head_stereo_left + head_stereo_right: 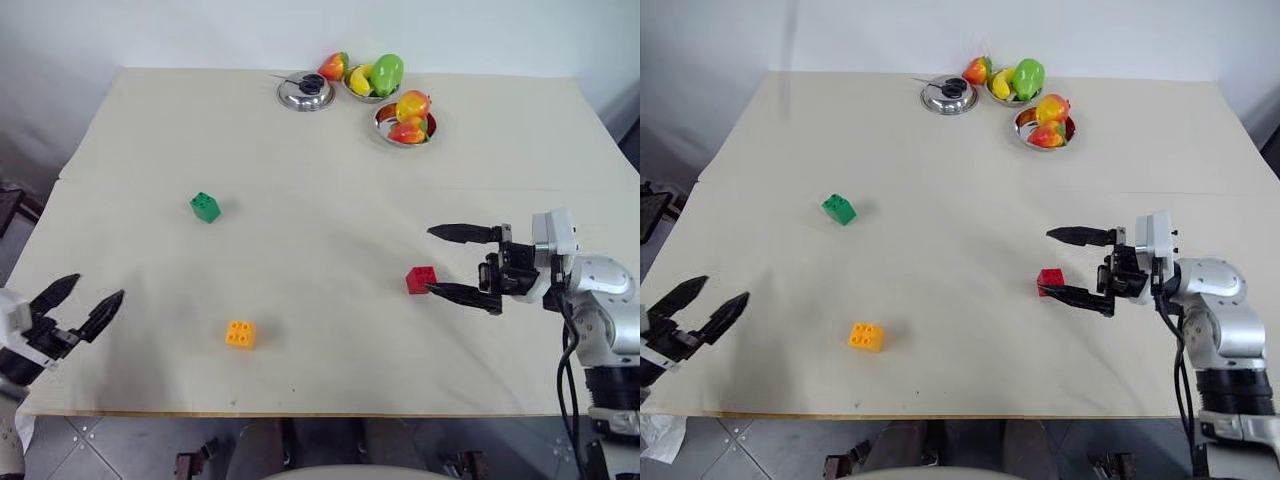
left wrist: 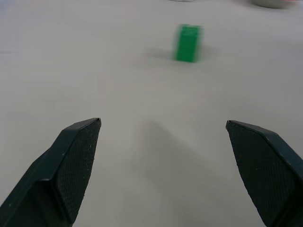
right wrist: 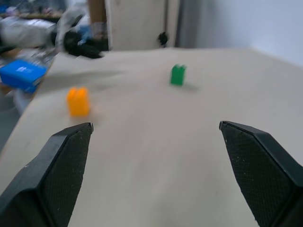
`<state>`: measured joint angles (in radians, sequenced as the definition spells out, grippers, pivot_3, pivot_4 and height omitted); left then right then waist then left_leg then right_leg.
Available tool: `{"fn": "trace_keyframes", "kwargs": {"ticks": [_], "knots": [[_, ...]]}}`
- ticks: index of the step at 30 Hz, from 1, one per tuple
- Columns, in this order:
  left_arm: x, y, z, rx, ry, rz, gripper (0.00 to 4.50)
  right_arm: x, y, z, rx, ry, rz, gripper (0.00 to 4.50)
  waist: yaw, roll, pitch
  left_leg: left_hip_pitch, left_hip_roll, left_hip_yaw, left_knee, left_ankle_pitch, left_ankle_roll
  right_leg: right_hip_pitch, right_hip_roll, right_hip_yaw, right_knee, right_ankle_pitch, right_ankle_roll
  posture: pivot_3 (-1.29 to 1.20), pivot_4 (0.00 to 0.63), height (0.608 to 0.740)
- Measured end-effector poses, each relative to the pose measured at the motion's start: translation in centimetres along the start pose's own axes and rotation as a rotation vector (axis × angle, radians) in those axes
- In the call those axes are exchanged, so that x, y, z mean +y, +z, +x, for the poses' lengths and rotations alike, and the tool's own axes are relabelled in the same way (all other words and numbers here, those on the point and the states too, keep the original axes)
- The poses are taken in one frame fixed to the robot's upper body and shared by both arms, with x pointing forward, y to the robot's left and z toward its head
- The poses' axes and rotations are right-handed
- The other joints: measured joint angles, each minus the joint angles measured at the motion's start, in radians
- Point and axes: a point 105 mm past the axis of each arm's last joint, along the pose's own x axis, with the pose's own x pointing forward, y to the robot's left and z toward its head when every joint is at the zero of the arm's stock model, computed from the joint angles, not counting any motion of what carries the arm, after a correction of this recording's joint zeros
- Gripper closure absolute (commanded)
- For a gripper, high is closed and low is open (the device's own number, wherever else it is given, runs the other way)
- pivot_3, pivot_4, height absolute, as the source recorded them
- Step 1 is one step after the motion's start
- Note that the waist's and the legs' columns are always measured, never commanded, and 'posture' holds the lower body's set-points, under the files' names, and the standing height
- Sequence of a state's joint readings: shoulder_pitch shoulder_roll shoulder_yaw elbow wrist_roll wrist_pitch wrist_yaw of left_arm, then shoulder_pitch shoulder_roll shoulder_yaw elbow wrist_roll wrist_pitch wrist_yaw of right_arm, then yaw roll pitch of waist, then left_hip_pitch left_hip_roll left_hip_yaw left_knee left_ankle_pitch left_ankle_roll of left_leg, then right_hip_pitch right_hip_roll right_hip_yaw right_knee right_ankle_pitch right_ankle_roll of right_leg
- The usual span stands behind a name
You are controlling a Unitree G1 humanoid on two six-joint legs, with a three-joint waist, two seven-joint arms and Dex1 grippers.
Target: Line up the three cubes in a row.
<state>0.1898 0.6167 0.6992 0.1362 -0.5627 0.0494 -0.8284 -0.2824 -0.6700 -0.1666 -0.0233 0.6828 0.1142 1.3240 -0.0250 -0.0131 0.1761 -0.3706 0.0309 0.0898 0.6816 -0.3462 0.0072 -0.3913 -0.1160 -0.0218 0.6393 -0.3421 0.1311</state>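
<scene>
your right gripper [image 1: 460,262] gapes wide and empty: pinch the light, stiff red cube [image 1: 421,279] by its flat sides.

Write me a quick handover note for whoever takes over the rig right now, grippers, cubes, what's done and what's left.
Left gripper: open, empty, at the table's near left edge.
Right gripper: open, empty, its lower finger well above the red cube.
Green cube: mid-left. Orange-yellow cube: near front edge, left of centre.
Done: no row; the three sit scattered.
Left: bring all three into one row.
</scene>
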Motion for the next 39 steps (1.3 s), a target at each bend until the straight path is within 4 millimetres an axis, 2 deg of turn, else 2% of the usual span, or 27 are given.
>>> {"fn": "trace_keyframes", "kwargs": {"ticks": [3,5,12,18,22,26,30,36,37,39], "knots": [[-0.5,-0.6,0.0,-0.013,0.024,-0.021,0.00,0.3,0.0,0.0,-0.020,-0.055,0.001,0.03,0.006,0.000,0.000,0.000,-0.001,0.000,0.000,-0.002,0.001,0.001,-0.001,-0.001,-0.002,0.000,0.000,0.00,0.150,0.740],[-1.3,-0.4,0.7,-0.027,0.004,-0.022,0.00,0.5,-0.2,-0.5,-0.016,-0.086,0.003,0.03,0.008,-0.001,-0.001,0.000,-0.001,0.000,0.000,-0.002,0.001,0.001,-0.001,-0.001,-0.002,0.000,0.000,0.00,0.150,0.740],[-4.4,2.7,8.0,-0.129,-0.179,-0.003,0.00,1.4,-0.7,-1.5,0.008,-0.111,-0.033,0.03,0.021,-0.001,-0.001,0.001,-0.001,0.002,0.000,-0.002,0.002,0.001,0.002,-0.001,-0.001,0.000,0.000,0.00,0.150,0.740],[-3.9,3.3,15.5,-0.042,-0.195,0.036,0.00,1.5,-1.2,-2.1,0.054,-0.138,-0.037,0.03,0.024,-0.001,-0.001,0.000,-0.003,0.005,0.001,-0.001,0.003,0.000,0.006,-0.003,0.004,0.001,0.002,0.00,0.150,0.740],[-4.4,2.6,18.5,0.015,-0.225,0.026,0.00,1.9,-1.2,-2.2,0.059,-0.154,-0.035,0.03,0.020,-0.002,0.000,-0.001,-0.002,0.010,0.001,-0.002,0.005,-0.002,0.004,-0.012,0.004,0.002,0.003,0.00,0.150,0.740],[-5.7,2.1,19.9,0.058,-0.307,0.047,0.00,2.3,-0.9,-1.8,0.057,-0.151,-0.049,0.03,0.022,-0.003,0.000,-0.001,-0.002,0.010,0.002,-0.003,0.005,-0.002,0.001,-0.025,0.004,0.002,0.003,0.00,0.150,0.740],[-5.9,1.3,20.3,0.089,-0.323,0.052,0.86,2.7,-1.2,-2.1,0.068,-0.166,-0.033,0.00,0.024,-0.004,0.001,-0.001,-0.002,0.009,0.003,-0.003,0.005,-0.002,0.001,-0.027,0.004,0.002,0.003,0.00,0.150,0.740],[-6.8,0.8,20.8,0.093,-0.340,0.089,2.87,2.9,-1.0,-4.1,0.085,-0.214,-0.094,0.00,0.027,-0.004,0.001,-0.001,-0.003,0.008,0.003,-0.003,0.005,-0.001,0.000,-0.028,0.004,0.002,0.003,0.00,0.150,0.740],[-7.2,0.8,20.9,0.083,-0.356,0.096,3.04,3.1,-1.1,-4.9,0.095,-0.226,-0.116,0.00,0.032,-0.004,0.001,-0.001,-0.003,0.008,0.003,-0.003,0.005,0.000,0.000,-0.028,0.004,0.002,0.003,0.00,0.150,0.740],[-8.0,0.8,21.0,0.071,-0.391,0.093,3.03,3.1,-1.4,-6.0,0.113,-0.262,-0.118,0.00,0.035,-0.004,0.001,-0.001,-0.003,0.008,0.003,-0.003,0.005,0.000,0.000,-0.028,0.004,0.002,0.003,0.00,0.150,0.740]]}}
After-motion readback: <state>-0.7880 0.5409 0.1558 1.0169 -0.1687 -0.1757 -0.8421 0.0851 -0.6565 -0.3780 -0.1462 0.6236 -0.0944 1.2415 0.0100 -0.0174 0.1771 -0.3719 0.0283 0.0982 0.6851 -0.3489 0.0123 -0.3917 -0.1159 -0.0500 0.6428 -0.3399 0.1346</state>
